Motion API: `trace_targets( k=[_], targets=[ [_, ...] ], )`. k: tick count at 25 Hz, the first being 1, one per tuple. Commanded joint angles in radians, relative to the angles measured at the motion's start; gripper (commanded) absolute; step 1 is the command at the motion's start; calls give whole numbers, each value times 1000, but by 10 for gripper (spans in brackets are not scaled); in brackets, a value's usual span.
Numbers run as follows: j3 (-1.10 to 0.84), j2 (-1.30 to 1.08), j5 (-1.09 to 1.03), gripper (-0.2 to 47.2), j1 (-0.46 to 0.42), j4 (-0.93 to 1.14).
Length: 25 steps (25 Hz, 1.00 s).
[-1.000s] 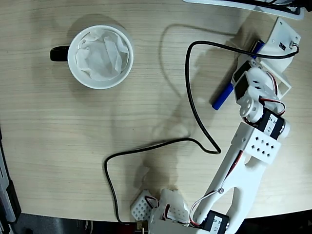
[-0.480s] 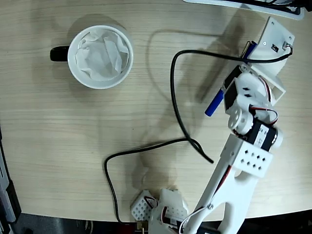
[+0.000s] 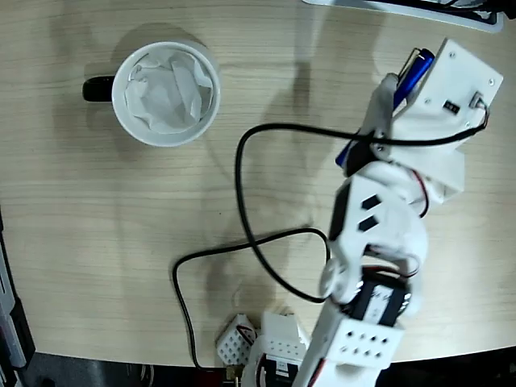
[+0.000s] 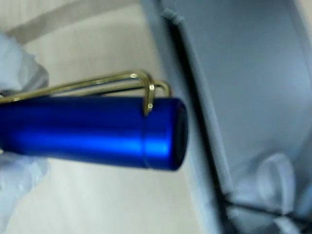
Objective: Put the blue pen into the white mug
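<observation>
Clamping the blue pen [image 3: 407, 81] firmly, the end effector [image 3: 385, 97] sits well apart from the white mug [image 3: 166, 93].

In the fixed view the mug [image 3: 166, 94] stands on the table [image 3: 97, 226] at the upper left, paper [image 3: 169, 90] inside it, its handle [image 3: 97, 88] pointing left. The pen [image 3: 403, 89] is well apart at the upper right, in the gripper [image 3: 385, 109]. A cable [image 3: 242, 185] loops across the table between them
</observation>
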Motion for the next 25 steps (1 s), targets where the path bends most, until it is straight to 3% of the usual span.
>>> trace_targets(
  k=[1, 15, 25],
  targets=[
    [107, 195, -12, 1, -29, -186],
    [525, 675, -25, 1, -328, -769],
    [810, 581, -118, 1, -503, -1212]
  ],
)
